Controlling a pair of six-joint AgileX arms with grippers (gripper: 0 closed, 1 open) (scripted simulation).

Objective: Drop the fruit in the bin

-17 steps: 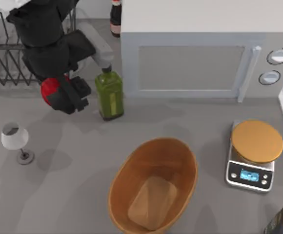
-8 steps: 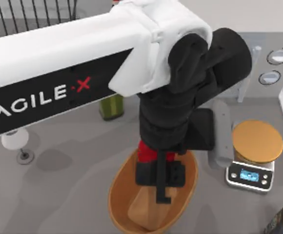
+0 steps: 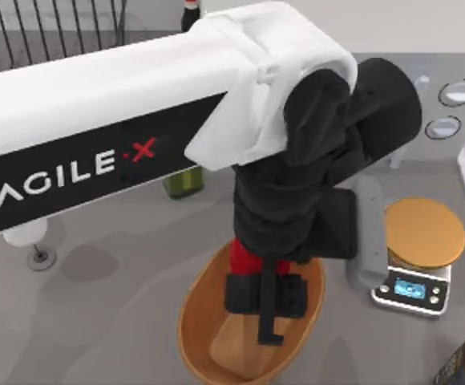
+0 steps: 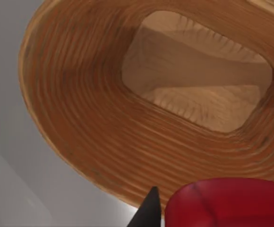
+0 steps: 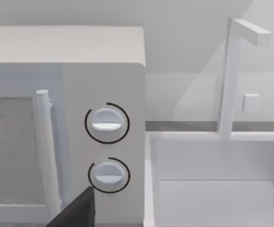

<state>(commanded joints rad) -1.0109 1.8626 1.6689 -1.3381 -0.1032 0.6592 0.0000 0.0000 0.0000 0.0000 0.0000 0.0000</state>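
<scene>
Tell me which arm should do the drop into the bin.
Left. The left gripper holds the fruit directly above the bin; the right gripper faces the microwave.

Bin [image 3: 196, 337]: on the table [image 3: 96, 321], near its six o'clock edge.
My left gripper [image 3: 264, 309]: over the bin's twelve o'clock half.
Fruit [image 3: 247, 257]: between my fingers, above the bin's twelve o'clock rim.
Scale [image 3: 422, 250]: three o'clock of the bin, apart from it.
Microwave [image 3: 449, 104]: twelve o'clock of the scale.
Wine glass [image 3: 32, 241]: nine o'clock of the bin.
Bottle [image 3: 183, 181]: eleven o'clock of the bin.
</scene>
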